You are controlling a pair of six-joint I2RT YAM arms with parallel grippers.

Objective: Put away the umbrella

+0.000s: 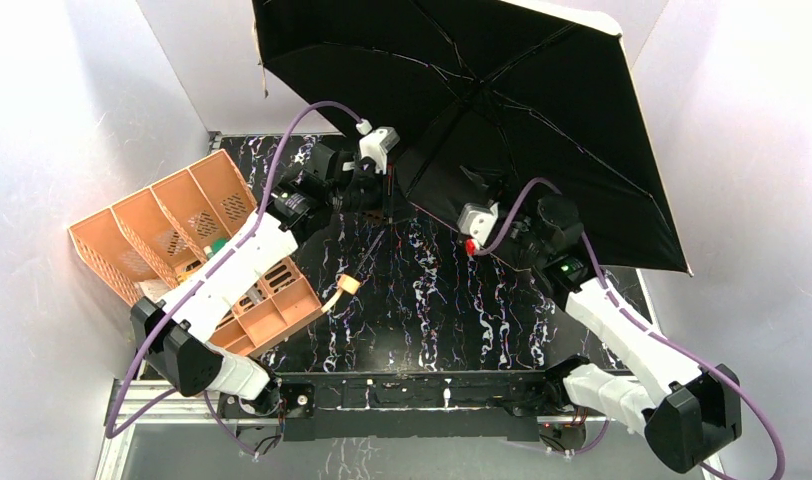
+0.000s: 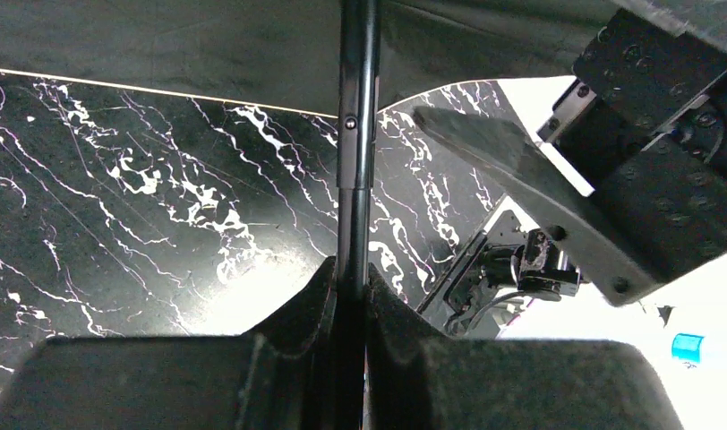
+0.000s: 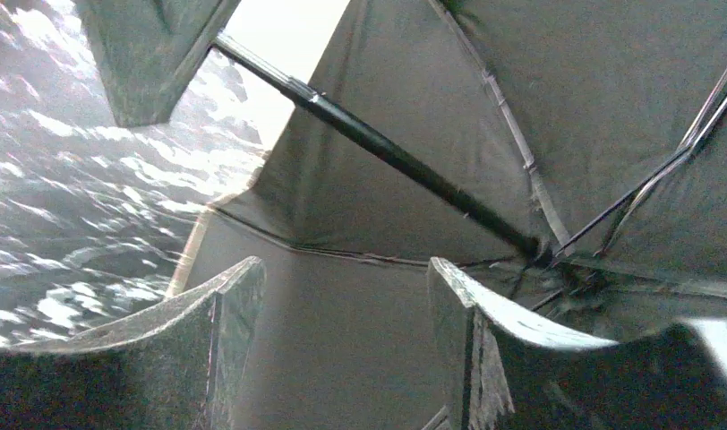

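The umbrella (image 1: pixel 502 90) is open, its black inside facing the top camera and a tan edge along its rim, over the table's back right. Its thin black shaft (image 1: pixel 374 245) runs down-left to the small light-tan handle (image 1: pixel 349 285) above the table. My left gripper (image 1: pixel 377 207) is shut on the shaft (image 2: pixel 355 134), which passes between its pads (image 2: pixel 351 278). My right gripper (image 1: pixel 482 185) is open under the canopy (image 3: pixel 414 90), its jaws (image 3: pixel 342 287) wide apart and empty just below the shaft (image 3: pixel 387 152) near the rib hub.
An orange plastic desk organizer (image 1: pixel 182 240) lies tilted at the left, partly under my left arm. The black marble tabletop (image 1: pixel 432 300) fills the middle. White walls enclose the back and sides. My right gripper's finger (image 2: pixel 521 179) shows close by in the left wrist view.
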